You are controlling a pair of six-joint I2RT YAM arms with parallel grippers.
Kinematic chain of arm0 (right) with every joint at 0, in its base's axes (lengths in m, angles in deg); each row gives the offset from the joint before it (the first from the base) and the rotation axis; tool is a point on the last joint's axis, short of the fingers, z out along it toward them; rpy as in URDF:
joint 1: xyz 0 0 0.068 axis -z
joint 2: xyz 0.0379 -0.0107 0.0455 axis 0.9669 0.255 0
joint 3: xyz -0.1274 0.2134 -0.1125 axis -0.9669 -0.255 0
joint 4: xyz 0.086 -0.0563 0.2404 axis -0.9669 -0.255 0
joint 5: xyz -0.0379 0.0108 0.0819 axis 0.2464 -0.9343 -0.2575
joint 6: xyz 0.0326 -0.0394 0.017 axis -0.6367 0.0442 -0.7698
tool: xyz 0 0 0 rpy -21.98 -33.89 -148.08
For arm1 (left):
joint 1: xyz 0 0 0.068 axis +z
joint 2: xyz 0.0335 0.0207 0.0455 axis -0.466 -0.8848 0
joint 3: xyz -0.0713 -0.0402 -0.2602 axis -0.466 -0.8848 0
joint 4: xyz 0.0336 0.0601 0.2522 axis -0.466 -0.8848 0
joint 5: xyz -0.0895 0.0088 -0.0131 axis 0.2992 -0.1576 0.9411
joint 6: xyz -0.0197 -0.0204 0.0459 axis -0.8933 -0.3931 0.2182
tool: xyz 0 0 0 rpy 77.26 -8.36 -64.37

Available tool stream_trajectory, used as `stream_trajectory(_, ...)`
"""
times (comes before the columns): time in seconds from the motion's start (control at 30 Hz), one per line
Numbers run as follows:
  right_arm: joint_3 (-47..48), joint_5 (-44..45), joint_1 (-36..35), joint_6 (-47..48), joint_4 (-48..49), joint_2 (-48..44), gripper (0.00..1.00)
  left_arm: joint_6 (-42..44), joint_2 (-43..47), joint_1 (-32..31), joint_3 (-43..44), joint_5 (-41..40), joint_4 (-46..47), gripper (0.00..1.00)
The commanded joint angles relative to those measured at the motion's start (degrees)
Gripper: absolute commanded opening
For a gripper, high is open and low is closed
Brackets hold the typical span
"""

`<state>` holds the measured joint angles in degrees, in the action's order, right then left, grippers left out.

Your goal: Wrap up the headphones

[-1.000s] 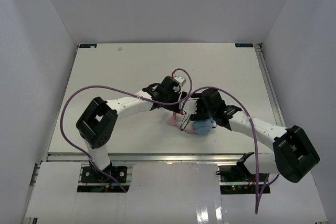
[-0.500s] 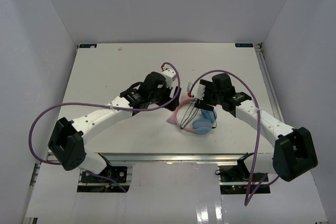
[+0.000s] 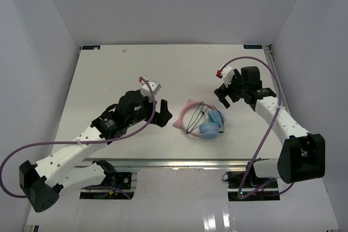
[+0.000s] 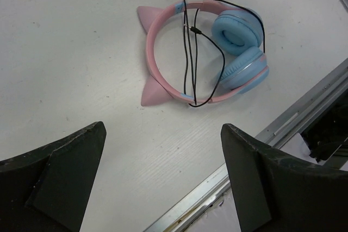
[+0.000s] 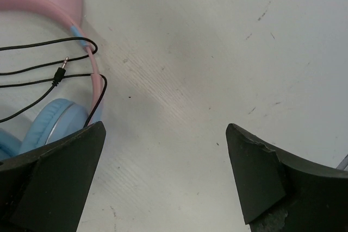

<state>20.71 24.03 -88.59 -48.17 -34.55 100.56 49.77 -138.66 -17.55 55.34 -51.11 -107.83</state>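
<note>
headphones [image 3: 209, 129] released | both jaws withdrawn apart, open, empty

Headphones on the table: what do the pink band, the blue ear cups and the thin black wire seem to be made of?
The headband looks like moulded plastic: smooth matte pink, holding a stiff arc. The ear cups seem faux-leather padding: light blue, slight sheen, rounded cushions. The cable appears rubber-coated wire: thin, black, in loose loops.

Headphones [image 3: 202, 121] flat on table [image 3: 109, 74], blk cable looped across pink band. L gripper [image 3: 165, 114] just left, R gripper [image 3: 223, 100] upper right; neither touching.
</note>
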Motion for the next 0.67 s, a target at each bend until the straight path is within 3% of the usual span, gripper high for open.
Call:
stream_trajectory(0.0,2.41,-3.61,3.34,-7.99,0.63,-1.7,0.97,-4.07,5.48,0.27,-2.88,1.12,1.85,0.98)
stream_trajectory(0.07,0.05,-10.37,5.73,-8.59,0.91,-5.22,0.95,-5.7,8.55,0.24,-4.15,2.32,2.22,0.98)
stream_trajectory(0.17,-3.43,-12.11,6.08,-12.02,2.98,-11.31,0.9,-7.28,11.92,0.28,-6.17,5.47,4.11,0.98)
stream_trajectory(0.33,-8.33,-2.02,6.16,-26.39,4.19,-21.36,0.9,-12.18,18.97,0.23,-12.89,9.73,11.16,0.98)
stream_trajectory(0.47,-11.59,5.58,6.16,-28.93,4.13,-29.34,0.9,-15.28,24.94,0.25,-18.24,9.46,15.26,0.98)
stream_trajectory(0.63,-14.3,9.52,6.16,-29.83,4.33,-34.17,0.9,-16.36,25.74,0.31,-20.71,9.08,16.12,0.98)
